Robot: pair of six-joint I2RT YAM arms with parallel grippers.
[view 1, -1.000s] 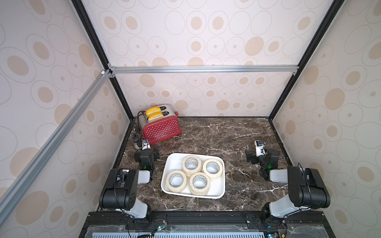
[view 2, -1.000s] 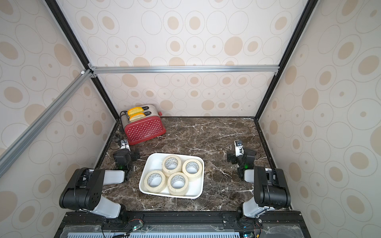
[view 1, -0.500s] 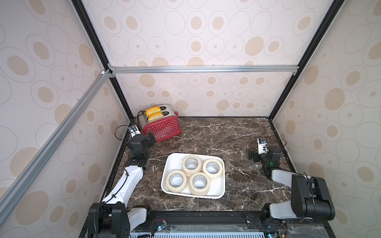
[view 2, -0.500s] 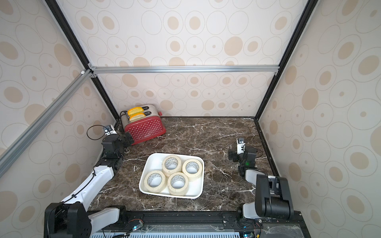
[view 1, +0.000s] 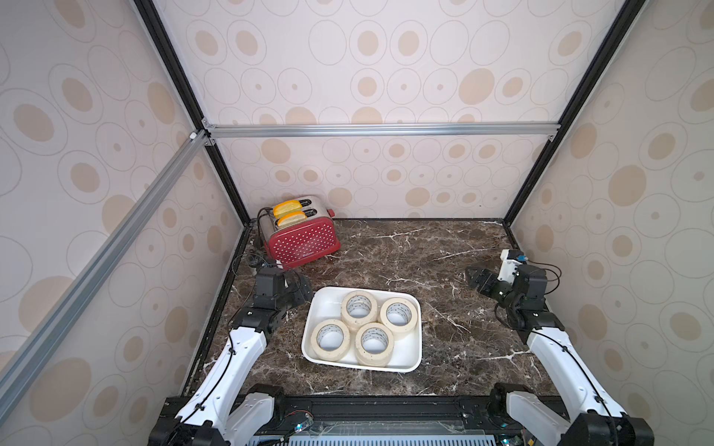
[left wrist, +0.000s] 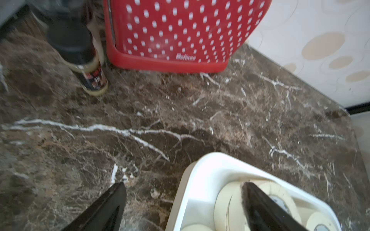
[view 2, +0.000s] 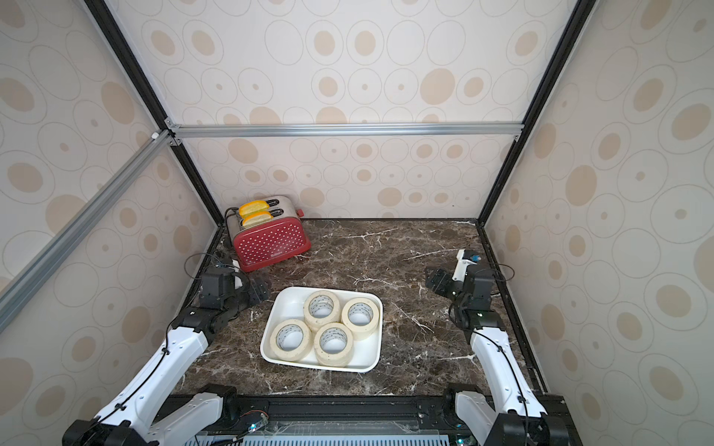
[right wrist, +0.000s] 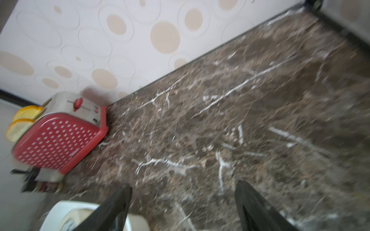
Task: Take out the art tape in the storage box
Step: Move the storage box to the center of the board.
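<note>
The art tape (view 1: 359,307) rolls lie flat, touching one another, in the white storage box (view 1: 327,309) on the marble table (view 1: 444,347), with the left gripper (view 1: 303,289) just beside its far-left corner and the right gripper (view 1: 472,278) well apart, both spread wide and empty.

The red dotted toaster (left wrist: 180,34) carries the white brand word "Belinee".

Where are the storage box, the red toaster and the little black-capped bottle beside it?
storage box (view 1: 327,309): in a top view, on the bare white floor of its corner nearest the toaster.
red toaster (view 1: 305,247): in a top view, on its dotted red side.
black-capped bottle (left wrist: 86,69): left wrist view, on its pale body below the cap.
</note>
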